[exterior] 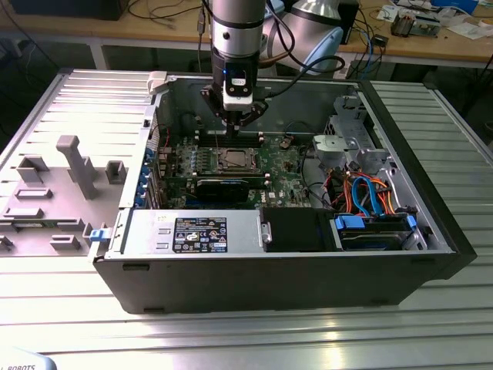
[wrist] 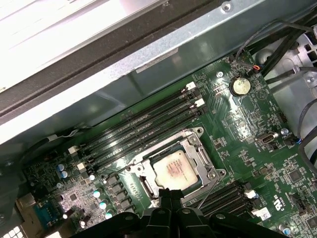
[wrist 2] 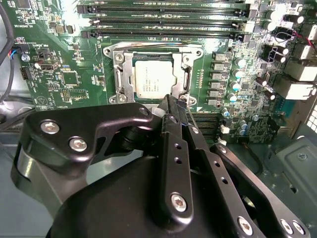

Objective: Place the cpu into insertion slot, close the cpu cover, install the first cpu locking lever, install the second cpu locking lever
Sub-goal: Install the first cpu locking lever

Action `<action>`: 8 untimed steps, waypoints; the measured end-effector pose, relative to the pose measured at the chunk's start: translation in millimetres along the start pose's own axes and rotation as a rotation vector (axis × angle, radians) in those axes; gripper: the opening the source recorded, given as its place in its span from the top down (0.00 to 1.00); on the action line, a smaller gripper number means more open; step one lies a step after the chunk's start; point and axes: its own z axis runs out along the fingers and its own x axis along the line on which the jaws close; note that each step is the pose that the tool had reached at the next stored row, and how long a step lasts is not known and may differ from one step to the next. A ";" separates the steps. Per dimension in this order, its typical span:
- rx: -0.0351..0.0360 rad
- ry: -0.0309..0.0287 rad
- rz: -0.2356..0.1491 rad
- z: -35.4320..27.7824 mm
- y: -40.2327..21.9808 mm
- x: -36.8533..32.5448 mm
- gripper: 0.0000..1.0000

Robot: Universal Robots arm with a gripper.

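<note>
Progress: the cpu [wrist 2: 151, 82] is seated in the insertion slot [exterior: 231, 159] on the green motherboard [wrist 2: 59, 74], its silvery top exposed in both wrist views. The cpu cover [wrist 2: 127, 74] is lowered flat around the chip, with the chip showing through its square opening, so the first two steps are judged complete.

The levers are less certain. In the first wrist view a thin wire locking lever [wrist: 208, 191] is seen angling away from the socket's side close to the fingertips, and it is judged not yet latched. The state of the other lever cannot be determined from these views. The lever steps are therefore recorded as outstanding.

Arm pose: in the exterior view the arm is seen descending almost vertically into the open computer case [exterior: 254, 266], with the wrist above the board and the gripper [exterior: 231, 132] pointed straight down at the socket. The fingers are brought together into one narrow tip, and nothing is seen held between them. In the second wrist view that tip is placed at the socket's edge, on the side opposite the memory slots [wrist 2: 163, 22]. Contact with the frame or lever cannot be confirmed.
</note>
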 end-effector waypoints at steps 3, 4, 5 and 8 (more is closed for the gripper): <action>0.0000 0.0001 0.000 0.0 0.0 0.0 0.89; 0.0000 0.0000 0.000 0.0 0.0 0.0 0.89; 0.0000 0.0000 0.000 0.0 0.0 0.0 0.89; 0.0000 0.0001 -0.011 0.0 0.0 0.0 0.89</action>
